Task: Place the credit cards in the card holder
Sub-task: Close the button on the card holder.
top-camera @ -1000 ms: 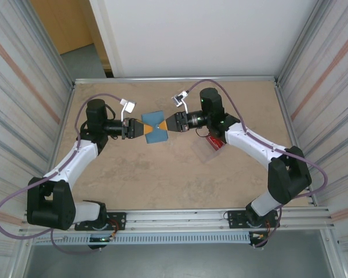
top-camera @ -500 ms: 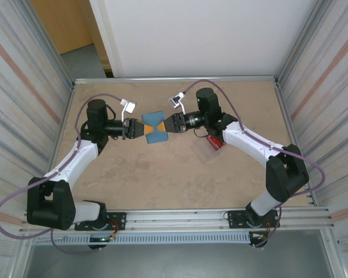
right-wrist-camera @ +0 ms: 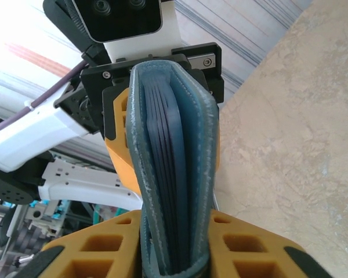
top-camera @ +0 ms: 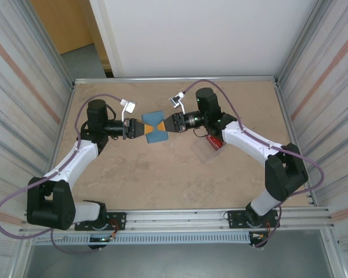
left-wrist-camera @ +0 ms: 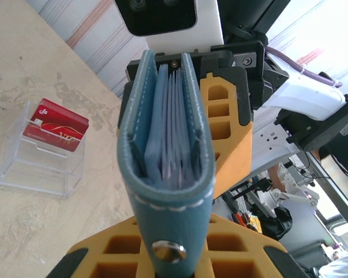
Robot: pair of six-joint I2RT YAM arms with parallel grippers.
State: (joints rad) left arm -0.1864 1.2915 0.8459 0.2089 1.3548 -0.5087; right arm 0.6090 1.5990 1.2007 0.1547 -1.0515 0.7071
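**Holding the card holder up with both arms**

Holding is the step right now. The small teal-blue booklet card holder point(top-camera: 157, 136) hangs in the air over the back middle of the sandy-brown table point(top-camera: 162, 179), between the two arms. The left gripper point(top-camera: 145, 128) has its orange fingers pressed on one side, the side with the little metal snap point(left-wrist-camera: 169, 250). The right gripper point(top-camera: 165, 124) pinches the other side.

The holder's short side runs from one gripper to the other, left to right across the table. The snap side points at the left arm. The two covers stand a little apart, and the wrist views show the pale grey-blue pockets point(left-wrist-camera: 168, 121) between them.

No card is in yet, I think. The thin red credit cards point(left-wrist-camera: 55, 124) sit in a clear plastic case point(left-wrist-camera: 37, 168) on the table, near the right arm and well apart from the holder.

Next, I guess one gripper must let go and fetch a red card. The other must keep the holder steady with a pocket showing. The card is thin, so the pinch must be careful, and the card's edge must line up with a pocket slot.
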